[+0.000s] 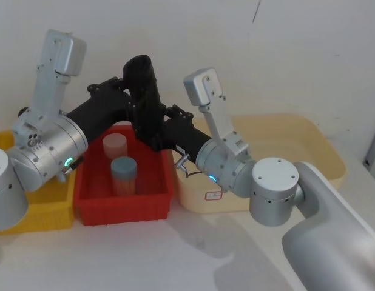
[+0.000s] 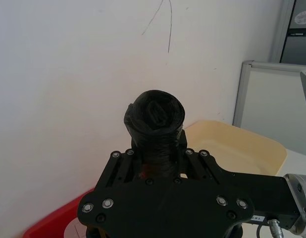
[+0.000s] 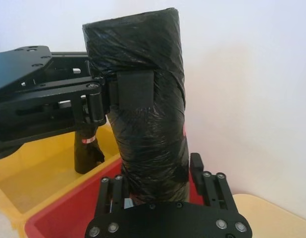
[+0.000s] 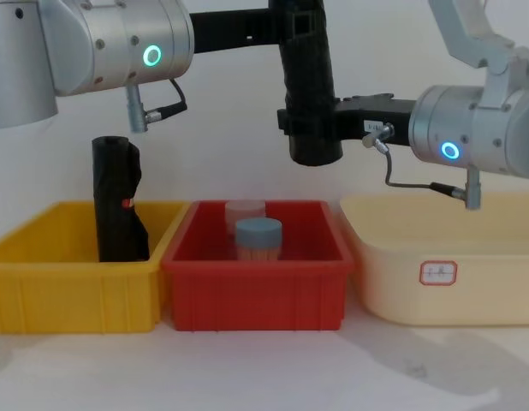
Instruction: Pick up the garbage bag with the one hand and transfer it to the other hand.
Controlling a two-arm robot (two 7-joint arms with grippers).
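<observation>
The garbage bag is held upright in the air above the red bin. Its upper part is clamped between the closed fingers of the left hand. Its lower part is enclosed by the right hand, though whether that hand is gripping cannot be told. The bag is seen as a black, glossy, wrinkled roll. Its spiralled top end is revealed in the left wrist view. In the chest view, a red-marked black roll is shown standing in the yellow bin.

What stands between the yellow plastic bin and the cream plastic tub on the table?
The red plastic bin, holding two small jars; the chest view shows it plainly.
</observation>
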